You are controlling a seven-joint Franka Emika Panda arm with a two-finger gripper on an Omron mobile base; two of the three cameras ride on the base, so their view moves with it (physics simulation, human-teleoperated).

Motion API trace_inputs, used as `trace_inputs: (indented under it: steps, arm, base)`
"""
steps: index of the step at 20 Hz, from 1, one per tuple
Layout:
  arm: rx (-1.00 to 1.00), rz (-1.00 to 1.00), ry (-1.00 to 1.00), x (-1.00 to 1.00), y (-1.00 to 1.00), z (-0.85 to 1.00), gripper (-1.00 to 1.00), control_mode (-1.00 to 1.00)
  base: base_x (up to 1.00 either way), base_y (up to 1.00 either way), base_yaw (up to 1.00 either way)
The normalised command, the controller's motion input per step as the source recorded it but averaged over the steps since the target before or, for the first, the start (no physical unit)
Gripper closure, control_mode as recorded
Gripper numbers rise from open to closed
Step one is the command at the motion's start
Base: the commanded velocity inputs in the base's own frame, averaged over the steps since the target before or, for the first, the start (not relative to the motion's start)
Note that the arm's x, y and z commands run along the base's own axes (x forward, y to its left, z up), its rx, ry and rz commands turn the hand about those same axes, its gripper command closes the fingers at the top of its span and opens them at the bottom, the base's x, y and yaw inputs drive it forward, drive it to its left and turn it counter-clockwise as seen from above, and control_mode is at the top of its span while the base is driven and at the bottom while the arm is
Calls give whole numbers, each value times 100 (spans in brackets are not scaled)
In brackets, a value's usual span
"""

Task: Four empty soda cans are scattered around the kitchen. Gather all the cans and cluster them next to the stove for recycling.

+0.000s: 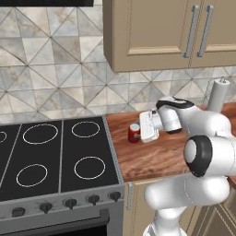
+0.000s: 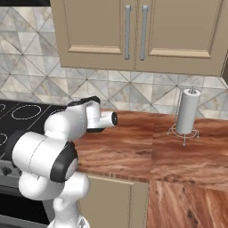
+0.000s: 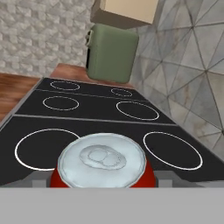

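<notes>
Bracketing a small red soda can with a silver top (image 1: 134,132), your white two-finger gripper (image 1: 138,131) has its jaws either side of it — they press its sides. No writing reads on it. The one can is held upright, long axis vertical, above the brown wooden counter (image 1: 152,159), just beside the black glass stove (image 1: 55,156) — six white rings.
</notes>
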Motion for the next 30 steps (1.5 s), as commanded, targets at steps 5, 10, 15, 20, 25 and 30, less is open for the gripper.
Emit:
trace_inputs:
  steps: [5, 10, 15, 20, 25, 30]
  arm:
    - [0, -4, 3, 23, 10, -27, 100, -100]
    - [0, -4, 2, 21, 11, -27, 100, -100]
    - [0, -4, 2, 19, 14, -26, 100, -100]
    - [1, -4, 0, 31, 13, -21, 100, -100]
    - [0, -3, 0, 39, 4, -17, 100, -100]
    - [0, -3, 0, 31, 0, -21, 100, -100]
  base:
    - [0, 0, 0]
    - [0, 0, 0]
    - [0, 0, 0]
    - [0, 0, 0]
    - [0, 0, 0]
    - [0, 0, 0]
